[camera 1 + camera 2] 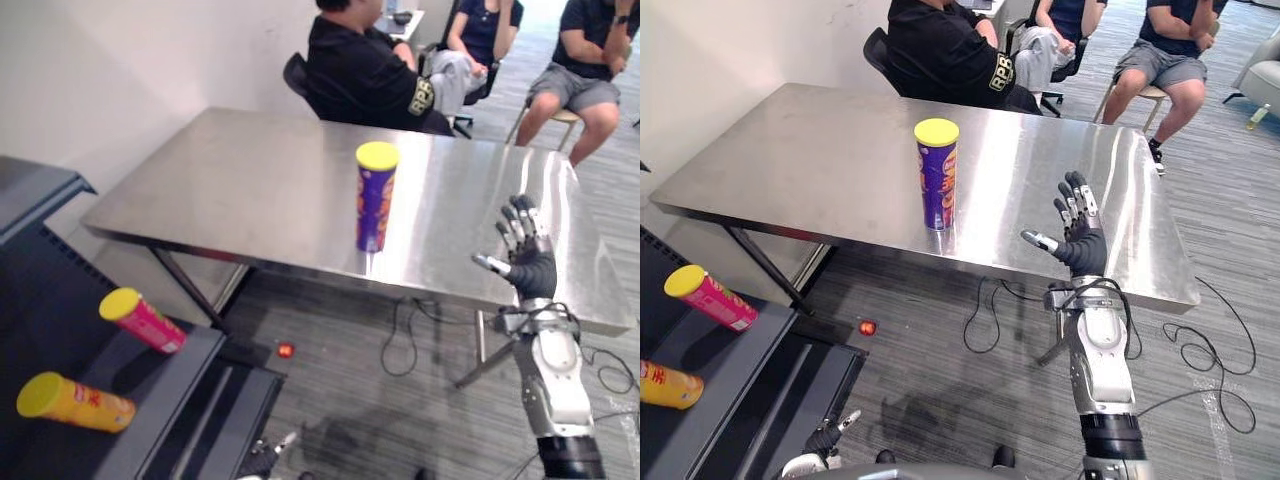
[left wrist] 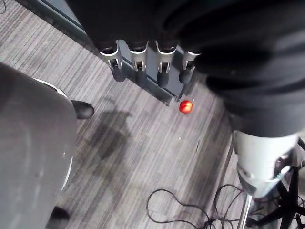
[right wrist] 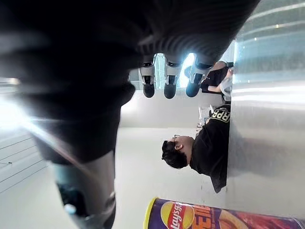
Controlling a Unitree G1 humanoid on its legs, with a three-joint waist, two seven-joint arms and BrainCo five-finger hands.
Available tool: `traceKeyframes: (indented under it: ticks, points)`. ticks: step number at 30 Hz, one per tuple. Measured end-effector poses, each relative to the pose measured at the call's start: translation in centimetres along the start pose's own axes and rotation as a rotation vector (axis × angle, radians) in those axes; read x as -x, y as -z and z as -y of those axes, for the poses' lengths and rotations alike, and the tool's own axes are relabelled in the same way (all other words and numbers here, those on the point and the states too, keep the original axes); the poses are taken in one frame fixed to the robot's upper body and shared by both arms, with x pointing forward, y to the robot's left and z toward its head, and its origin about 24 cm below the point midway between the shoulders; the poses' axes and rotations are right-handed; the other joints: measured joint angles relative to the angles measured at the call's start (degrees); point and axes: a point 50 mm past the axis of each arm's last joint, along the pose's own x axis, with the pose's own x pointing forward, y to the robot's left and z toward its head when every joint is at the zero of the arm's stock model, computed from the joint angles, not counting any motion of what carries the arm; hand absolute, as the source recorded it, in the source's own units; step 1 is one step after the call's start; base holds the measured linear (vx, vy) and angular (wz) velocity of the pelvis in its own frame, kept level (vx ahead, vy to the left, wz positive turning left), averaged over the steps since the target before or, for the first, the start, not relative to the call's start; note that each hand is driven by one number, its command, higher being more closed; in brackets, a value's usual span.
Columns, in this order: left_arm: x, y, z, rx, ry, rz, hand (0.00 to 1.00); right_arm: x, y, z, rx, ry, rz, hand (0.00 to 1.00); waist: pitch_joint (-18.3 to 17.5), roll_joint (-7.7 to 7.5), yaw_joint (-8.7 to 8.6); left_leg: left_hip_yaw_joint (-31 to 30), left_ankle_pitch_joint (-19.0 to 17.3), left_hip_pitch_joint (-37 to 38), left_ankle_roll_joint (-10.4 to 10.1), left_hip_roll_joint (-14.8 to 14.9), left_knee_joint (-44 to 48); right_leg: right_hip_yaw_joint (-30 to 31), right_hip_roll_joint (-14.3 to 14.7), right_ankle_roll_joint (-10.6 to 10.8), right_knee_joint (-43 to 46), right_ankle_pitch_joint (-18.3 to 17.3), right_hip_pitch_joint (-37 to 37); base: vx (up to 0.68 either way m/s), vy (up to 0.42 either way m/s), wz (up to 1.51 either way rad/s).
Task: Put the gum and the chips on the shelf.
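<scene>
Right hand (image 1: 1085,250), fingers spread, hovers near upright chips can (image 1: 936,180).

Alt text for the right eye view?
A purple chip can with a yellow lid stands upright on a steel table; the right robot hand, fingers spread open, is raised near the table's front edge, apart from the can. A pink can and an orange can stand on a dark shelf; people sit beyond the table.
</scene>
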Motion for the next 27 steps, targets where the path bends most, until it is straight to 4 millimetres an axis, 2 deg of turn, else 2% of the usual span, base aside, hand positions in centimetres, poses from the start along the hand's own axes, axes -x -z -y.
traceKeyframes:
  ticks: [5,14,19,27]
  points:
    - [-0.2,-0.6,0.0,-0.001,-0.006,0.014,0.0,-1.6,0.2,-1.2,-0.024,-0.023,0.002,0.0,1.31,-0.26,0.39,-2.6,0.36,-1.46,0.0,-0.05,0.32,-2.27,0.07,-0.05,0.0,0.02,0.24,0.02,-0.01,0.27]
    - [-0.4,-1.5,-0.2,0.033,-0.016,0.04,0.0,-3.7,1.0,-1.9,-0.031,-0.013,-0.04,0.0,3.12,-0.71,1.9,-5.14,0.44,-2.04,0.1,-0.29,0.44,-3.62,0.02,-0.05,-0.01,0.02,1.32,0.03,0.004,0.16]
    - [-0.4,-2.1,-0.2,0.04,-0.016,0.061,0.0,-4.9,0.8,-2.2,-0.035,-0.003,-0.03,0.0,4.35,-0.92,3.03,-6.04,0.6,-2.47,0.15,-0.38,0.53,-3.96,0.0,-0.06,-0.01,0.01,1.48,0.0,0.001,0.08]
    - [-0.5,-2.7,-0.4,0.057,-0.021,0.081,0.0,-6.8,0.4,-3.5,-0.037,-0.028,-0.026,0.0,5.8,-1.61,3.42,-7.63,1.35,-3.27,0.14,-0.53,0.37,-5.46,-0.01,-0.06,-0.01,0.01,1.59,0.0,-0.004,0.1]
